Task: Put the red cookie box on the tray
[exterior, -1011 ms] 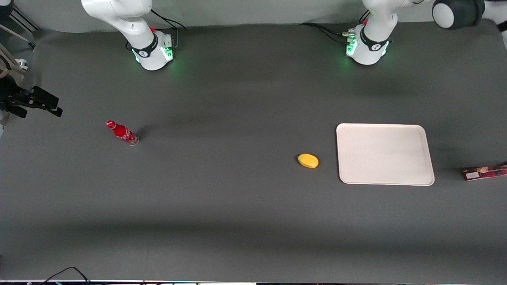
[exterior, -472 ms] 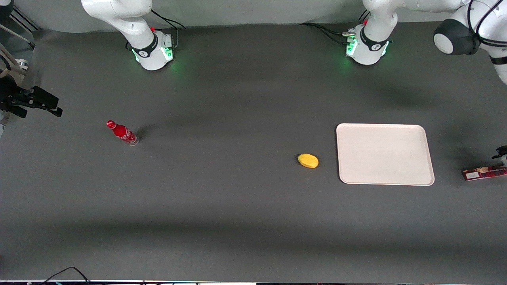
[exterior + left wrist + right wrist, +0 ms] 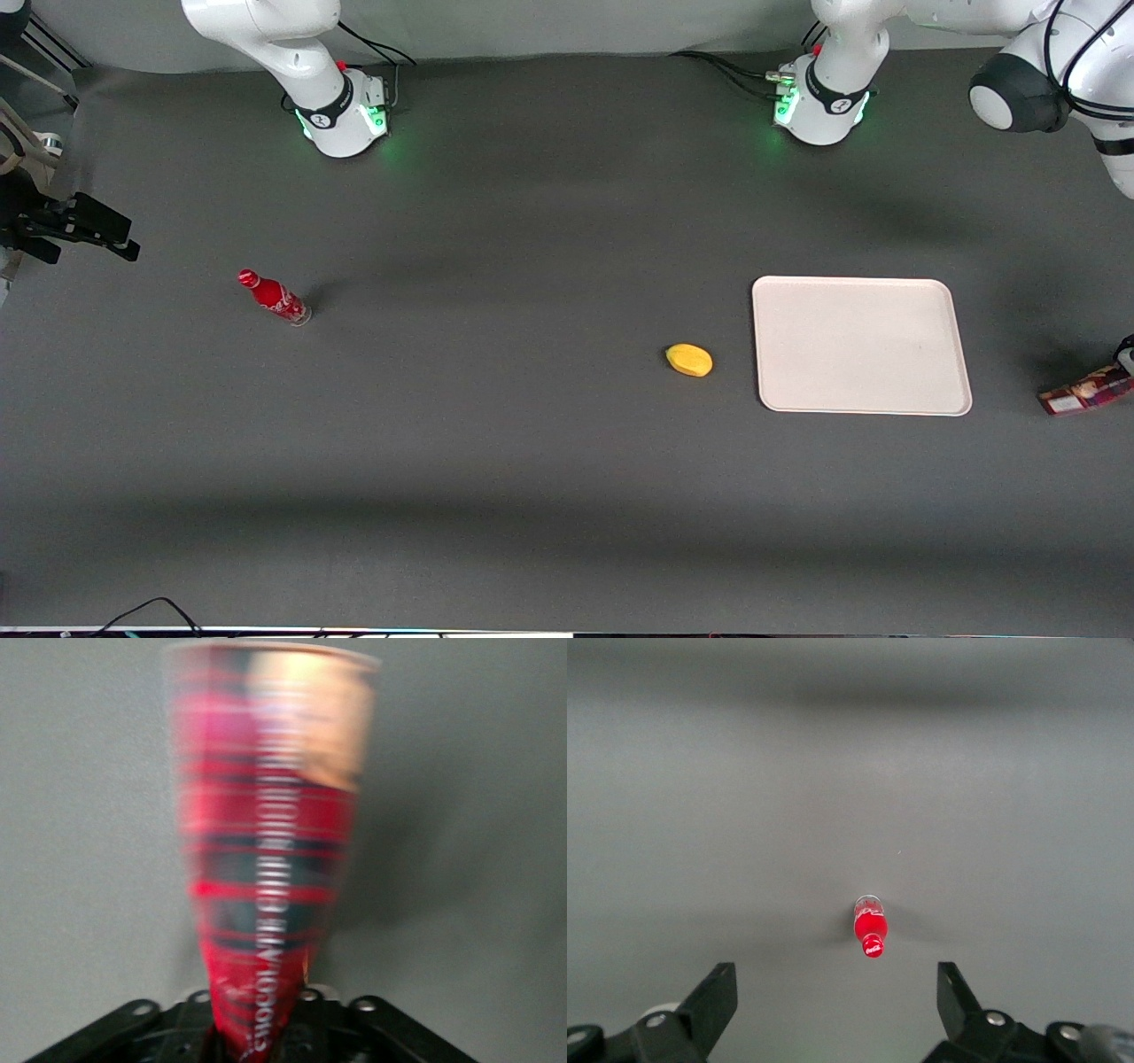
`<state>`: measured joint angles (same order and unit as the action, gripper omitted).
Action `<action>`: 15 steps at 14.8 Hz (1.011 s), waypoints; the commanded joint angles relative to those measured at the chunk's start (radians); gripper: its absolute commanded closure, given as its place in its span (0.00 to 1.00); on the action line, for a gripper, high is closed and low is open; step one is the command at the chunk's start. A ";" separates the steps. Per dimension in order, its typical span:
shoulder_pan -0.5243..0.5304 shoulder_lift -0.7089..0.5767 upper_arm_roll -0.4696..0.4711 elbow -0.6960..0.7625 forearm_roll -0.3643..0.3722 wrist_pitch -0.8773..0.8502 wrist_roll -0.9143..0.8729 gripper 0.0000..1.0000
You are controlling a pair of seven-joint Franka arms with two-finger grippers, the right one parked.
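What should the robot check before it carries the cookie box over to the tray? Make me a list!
1. Gripper holds the cookie box: ok, the box sticks out from between its fingers in the wrist view.
2. Box off the table: cannot tell; it is tilted at the working arm's end.
3. Tray has room: ok, nothing lies on it.
4. Way to the tray free: ok, nothing lies between box and tray.
5. Yellow fruit out of the way: ok, it lies beside the tray, toward the parked arm's end.
6. Red bottle far off: ok.
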<state>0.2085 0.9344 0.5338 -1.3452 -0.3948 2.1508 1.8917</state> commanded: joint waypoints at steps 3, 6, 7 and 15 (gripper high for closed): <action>-0.067 -0.032 0.164 0.191 0.019 -0.381 -0.080 1.00; -0.121 -0.129 0.253 0.284 0.071 -0.602 -0.271 1.00; -0.145 -0.175 0.258 0.313 0.117 -0.658 -0.357 1.00; -0.333 -0.413 0.145 0.437 0.327 -1.224 -1.275 1.00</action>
<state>-0.0944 0.5567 0.7592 -0.9513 -0.1223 1.0891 0.9550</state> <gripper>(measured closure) 0.899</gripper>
